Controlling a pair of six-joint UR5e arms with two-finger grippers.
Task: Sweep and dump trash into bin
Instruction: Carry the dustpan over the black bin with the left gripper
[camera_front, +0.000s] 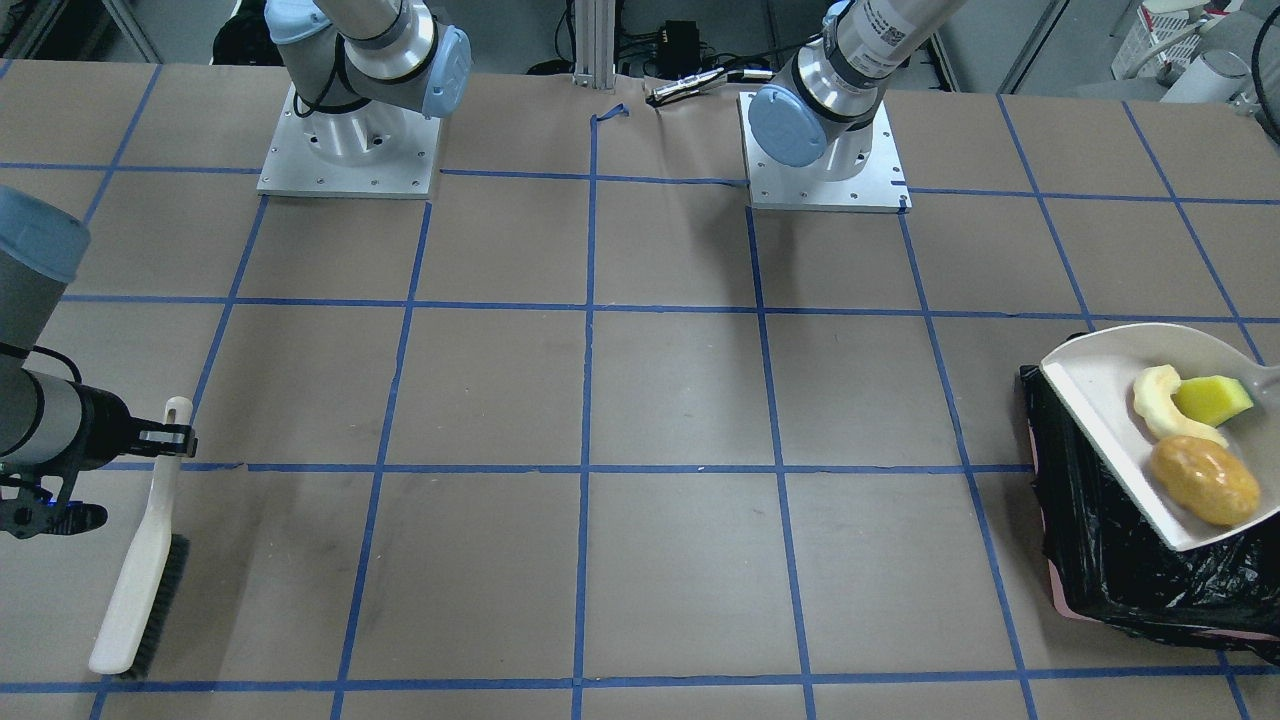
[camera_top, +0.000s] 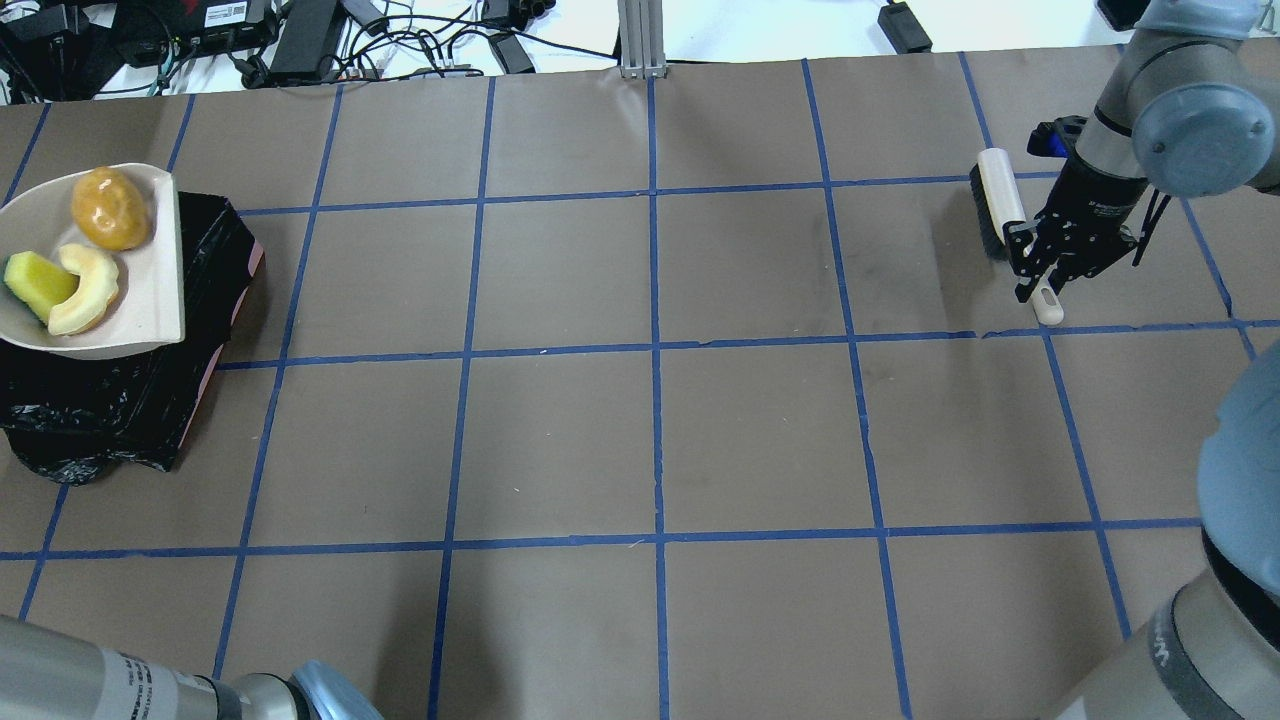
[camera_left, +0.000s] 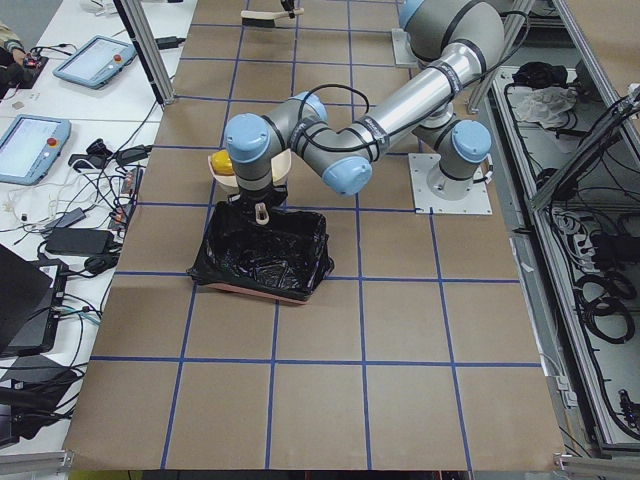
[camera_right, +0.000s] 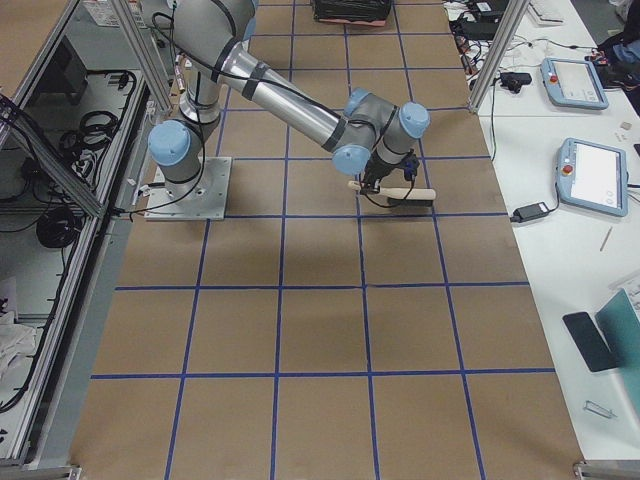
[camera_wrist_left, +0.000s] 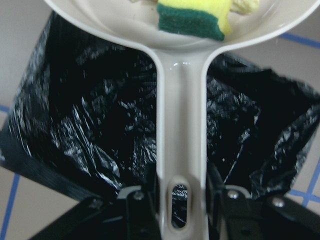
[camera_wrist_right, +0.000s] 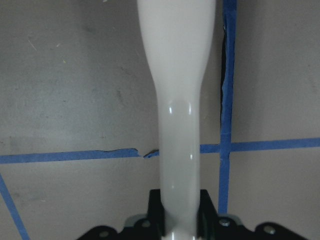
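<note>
The cream dustpan (camera_front: 1095, 395) is held over the bin (camera_front: 1120, 570), a box lined with a black bag. In the pan lie the yellow-orange lump (camera_front: 1204, 480), the cream wedge (camera_front: 1158, 408) and the yellow-green sponge piece (camera_front: 1212, 399). My left gripper (camera_wrist_left: 180, 205) is shut on the dustpan's handle (camera_wrist_left: 181, 125) above the bag (camera_wrist_left: 90, 135). My right gripper (camera_front: 165, 438) is shut on the handle of a cream brush (camera_front: 140, 580) at the table's far right side, as the overhead view (camera_top: 1040, 275) also shows.
The brown paper table top (camera_top: 650, 430) carries a blue tape grid. The two arm bases (camera_front: 350, 150) stand at the robot's edge. The bin's pink edge (camera_top: 245, 290) shows beside the bag. Cables lie beyond the table's far edge (camera_top: 400, 40).
</note>
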